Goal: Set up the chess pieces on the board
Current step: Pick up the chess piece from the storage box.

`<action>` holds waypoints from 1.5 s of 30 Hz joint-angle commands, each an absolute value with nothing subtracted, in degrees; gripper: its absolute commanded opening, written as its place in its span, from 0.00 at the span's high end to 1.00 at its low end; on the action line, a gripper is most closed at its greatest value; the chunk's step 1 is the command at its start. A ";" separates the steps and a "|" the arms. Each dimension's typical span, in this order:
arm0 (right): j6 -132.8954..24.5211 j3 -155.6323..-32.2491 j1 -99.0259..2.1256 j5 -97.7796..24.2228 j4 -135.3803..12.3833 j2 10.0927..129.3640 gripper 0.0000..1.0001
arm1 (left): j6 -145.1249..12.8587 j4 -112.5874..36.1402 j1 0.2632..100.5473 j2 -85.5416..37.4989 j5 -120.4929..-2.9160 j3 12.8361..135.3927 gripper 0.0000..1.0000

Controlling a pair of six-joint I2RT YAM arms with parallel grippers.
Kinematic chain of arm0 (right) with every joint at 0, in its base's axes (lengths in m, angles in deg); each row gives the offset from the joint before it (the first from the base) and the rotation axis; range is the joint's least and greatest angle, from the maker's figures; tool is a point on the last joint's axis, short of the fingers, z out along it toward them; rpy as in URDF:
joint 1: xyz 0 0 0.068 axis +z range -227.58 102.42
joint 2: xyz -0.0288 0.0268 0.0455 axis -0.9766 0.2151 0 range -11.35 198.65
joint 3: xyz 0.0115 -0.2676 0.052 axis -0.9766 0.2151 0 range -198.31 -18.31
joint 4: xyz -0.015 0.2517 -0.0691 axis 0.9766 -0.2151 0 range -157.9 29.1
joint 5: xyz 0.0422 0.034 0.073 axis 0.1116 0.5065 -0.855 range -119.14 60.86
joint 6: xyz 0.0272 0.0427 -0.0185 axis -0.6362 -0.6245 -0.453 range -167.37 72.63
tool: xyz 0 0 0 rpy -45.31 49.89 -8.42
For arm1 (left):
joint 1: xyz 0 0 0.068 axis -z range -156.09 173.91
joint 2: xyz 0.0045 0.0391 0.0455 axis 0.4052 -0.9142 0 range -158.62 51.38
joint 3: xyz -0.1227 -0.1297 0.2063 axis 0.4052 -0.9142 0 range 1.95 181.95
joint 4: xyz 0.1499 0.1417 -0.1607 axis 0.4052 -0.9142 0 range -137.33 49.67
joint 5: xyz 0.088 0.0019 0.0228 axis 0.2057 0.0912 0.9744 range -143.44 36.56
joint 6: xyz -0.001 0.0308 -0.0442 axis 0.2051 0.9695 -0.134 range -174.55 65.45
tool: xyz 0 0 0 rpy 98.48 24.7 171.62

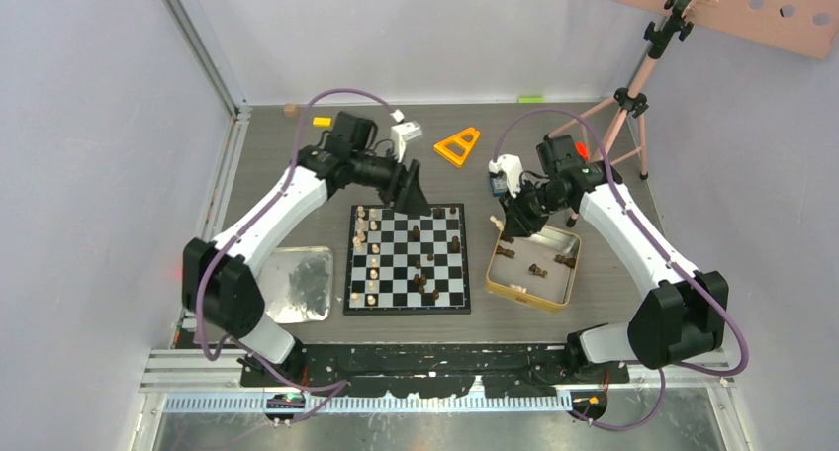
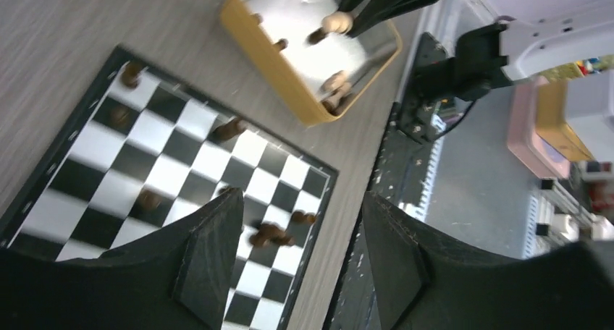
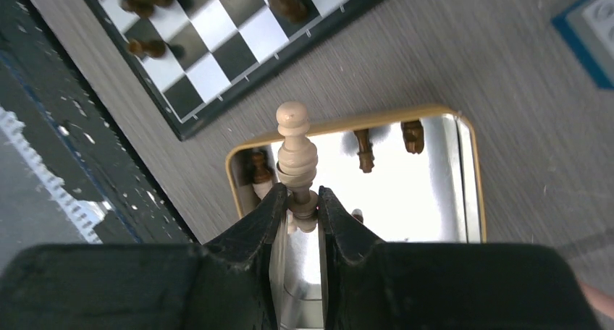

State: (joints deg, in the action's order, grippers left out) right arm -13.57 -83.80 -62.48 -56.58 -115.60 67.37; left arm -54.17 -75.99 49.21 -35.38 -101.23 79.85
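The board [image 1: 406, 310] lies mid-table, with light tan chess pieces [image 1: 360, 235] along its left side and dark brown ones [image 1: 455, 243] scattered over its squares. My left gripper [image 1: 414, 196] hangs open over the board's far edge; in the left wrist view nothing sits between its fingertips [image 2: 300, 207], and the board [image 2: 166, 174] lies below. My right gripper [image 3: 303, 196] is shut on the base of a light tan piece [image 3: 295, 149], held above the gold-rimmed tin [image 3: 362, 119]. Several dark pieces [image 3: 364, 150] lie inside the tin.
A silver tray [image 1: 297, 250] sits left of the board. The gold-rimmed tin [image 1: 519, 298] is on the board's right. At the back are an orange triangle [image 1: 457, 146], a white object [image 1: 406, 132], a yellow block [image 1: 322, 121] and a pink tripod [image 1: 623, 105].
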 commanded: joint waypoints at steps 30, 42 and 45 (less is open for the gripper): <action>-24.52 -92.64 -60.70 -70.01 -109.16 65.21 0.97 | -84.57 -63.53 59.83 -58.02 -109.66 101.61 0.59; -24.61 -92.84 -60.63 -69.60 -109.05 66.06 0.97 | -83.26 -65.11 60.20 -58.77 -109.69 102.05 0.67; -24.65 -92.84 -60.61 -69.29 -109.06 66.16 0.97 | -83.35 -65.18 60.21 -59.09 -110.04 102.23 0.72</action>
State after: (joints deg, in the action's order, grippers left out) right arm -24.04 -90.88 -61.02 -69.47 -110.62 66.27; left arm -84.05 -65.01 59.92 -58.79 -109.39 99.33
